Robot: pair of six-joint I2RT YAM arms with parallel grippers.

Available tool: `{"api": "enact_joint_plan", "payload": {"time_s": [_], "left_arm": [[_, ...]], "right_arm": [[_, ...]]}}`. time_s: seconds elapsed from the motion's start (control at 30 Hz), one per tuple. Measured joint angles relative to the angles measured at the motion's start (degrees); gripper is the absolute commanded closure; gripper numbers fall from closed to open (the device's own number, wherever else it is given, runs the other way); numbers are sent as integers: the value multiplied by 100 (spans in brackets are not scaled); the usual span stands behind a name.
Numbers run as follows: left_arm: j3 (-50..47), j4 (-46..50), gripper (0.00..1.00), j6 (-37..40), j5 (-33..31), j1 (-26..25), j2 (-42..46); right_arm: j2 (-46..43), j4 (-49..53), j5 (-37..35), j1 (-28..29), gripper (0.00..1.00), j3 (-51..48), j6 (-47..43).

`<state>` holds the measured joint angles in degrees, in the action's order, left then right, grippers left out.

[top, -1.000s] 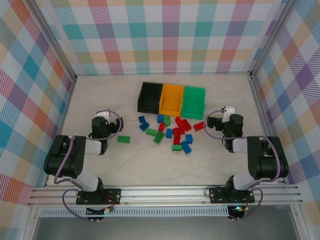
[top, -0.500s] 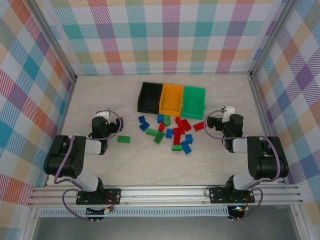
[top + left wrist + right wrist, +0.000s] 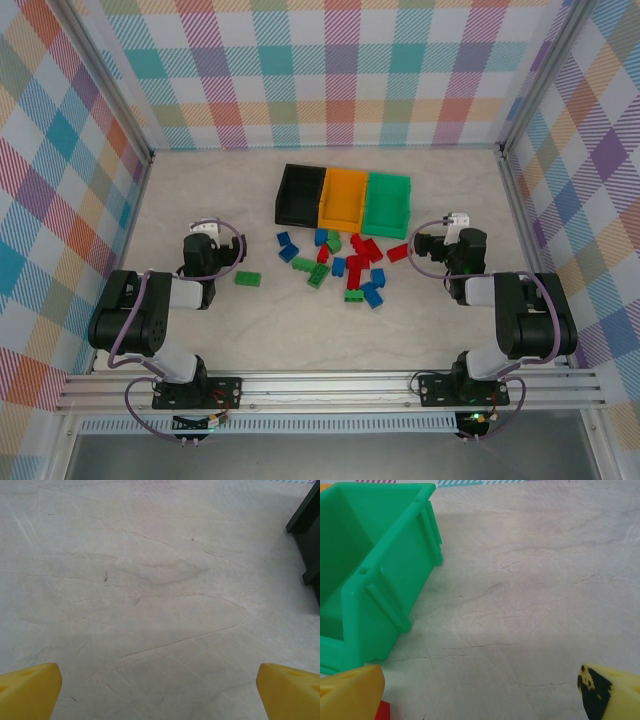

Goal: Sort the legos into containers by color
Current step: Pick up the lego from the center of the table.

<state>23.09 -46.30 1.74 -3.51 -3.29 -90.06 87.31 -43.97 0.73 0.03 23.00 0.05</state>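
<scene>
The legos (image 3: pixel 340 262), red, blue and green bricks, lie scattered mid-table in front of the containers. One green brick (image 3: pixel 248 279) lies apart to the left. The black bin (image 3: pixel 300 194), orange-yellow bin (image 3: pixel 343 196) and green bin (image 3: pixel 387 203) stand side by side. My left gripper (image 3: pixel 160 695) is open over bare table, its yellow fingertips (image 3: pixel 27 690) wide apart. It sits left of the lone green brick. My right gripper (image 3: pixel 482 695) is open too, right of the green bin (image 3: pixel 375 570), with a red brick (image 3: pixel 382 711) by its left fingertip (image 3: pixel 350 692).
Checked walls close off the back and both sides of the marbled table (image 3: pixel 200 190). A corner of the black bin (image 3: pixel 310 535) shows at the right edge of the left wrist view. Both arm bases stand on the rail (image 3: pixel 330 385) at the near edge.
</scene>
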Motion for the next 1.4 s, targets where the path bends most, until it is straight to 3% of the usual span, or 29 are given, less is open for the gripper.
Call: {"api": "enact_joint_plan", "payload": {"time_s": [0.7, 1.03, 1.27, 1.4], "left_arm": [[0, 2, 0, 0, 0, 0, 0], [20, 411, 0, -20, -175, -7, 933], [507, 1945, 0, -634, -407, -7, 1784], [1279, 3097, 0, -1198, 39, -7, 1784]], "right_arm": [[-50, 59, -26, 39, 1, 4, -4], [-1460, 612, -321, 96, 1, -28, 151], [-2573, 2190, 4, 96, 1, 321, 1086], [-2531, 2920, 402, 96, 1, 831, 1707]]}}
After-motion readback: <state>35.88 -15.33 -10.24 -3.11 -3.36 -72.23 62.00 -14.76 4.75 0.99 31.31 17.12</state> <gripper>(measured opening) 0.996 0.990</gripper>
